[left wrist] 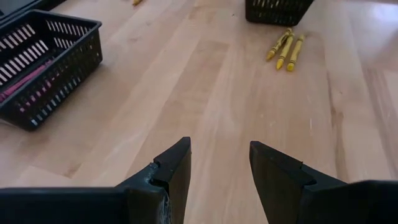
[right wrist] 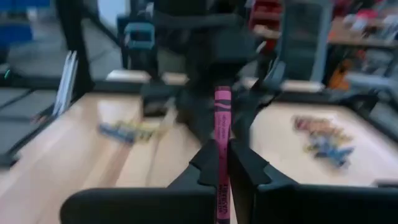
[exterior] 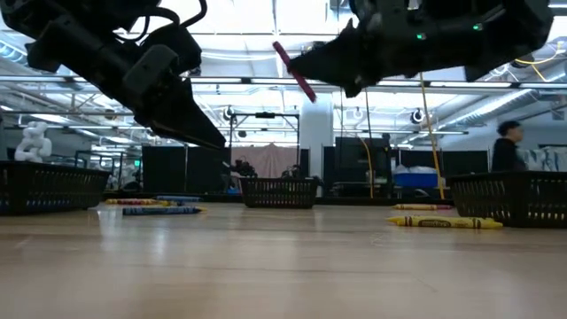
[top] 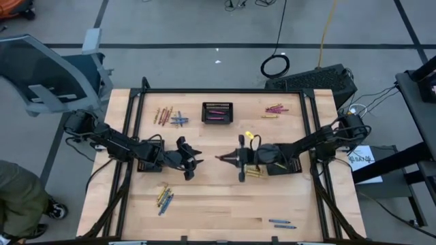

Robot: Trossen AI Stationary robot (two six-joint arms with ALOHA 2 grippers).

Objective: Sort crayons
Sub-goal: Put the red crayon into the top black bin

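Pink crayon [right wrist: 222, 134] sits pinched between the pressed fingers of the right gripper [top: 225, 158], raised above mid-table, its long axis running on from the fingers toward the left arm. The black basket [top: 216, 112] that already holds pink sticks stands at the table's far side, just left of this gripper, so the carry likely goes far and slightly left. The left gripper [top: 194, 162] hovers close opposite, jaws spread and empty. Yellow crayons [top: 253, 173] lie under the right arm.

Wooden table [top: 218, 197] carries scattered crayons [top: 164, 197] and, seemingly, three black mesh baskets [top: 216, 112].
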